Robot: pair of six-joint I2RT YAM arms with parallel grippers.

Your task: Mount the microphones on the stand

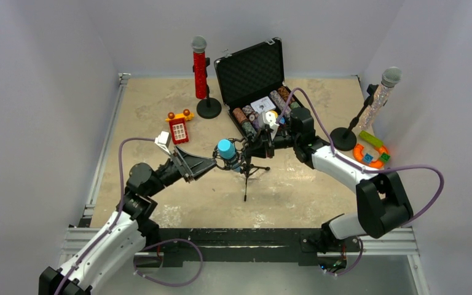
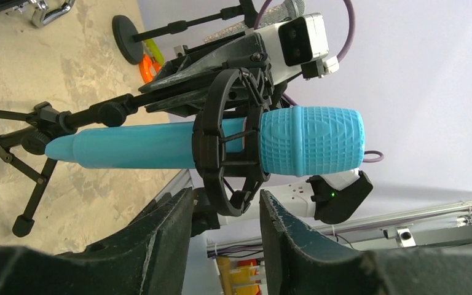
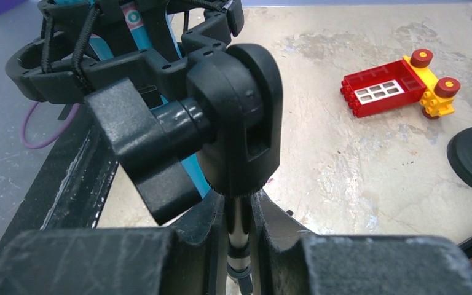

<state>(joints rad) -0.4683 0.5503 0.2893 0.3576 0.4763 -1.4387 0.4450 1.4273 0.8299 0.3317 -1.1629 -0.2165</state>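
Over the table [image 1: 319, 184], right gripper [image 3: 238, 212] tight around stand pole [image 3: 238, 251], left gripper [image 2: 226, 200] agape beside blue microphone [image 2: 310, 141].

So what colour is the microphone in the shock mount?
The microphone is plain light blue, seen best in the left wrist view.

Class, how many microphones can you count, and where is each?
3: red microphone upright at back left, silver microphone at far right, light-blue microphone in the central shock mount.

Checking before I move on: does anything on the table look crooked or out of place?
Only the silver microphone at the right edge: it leans on its stand, while the red microphone stands upright. The light-blue microphone sits in its shock mount; nothing looks spilled.
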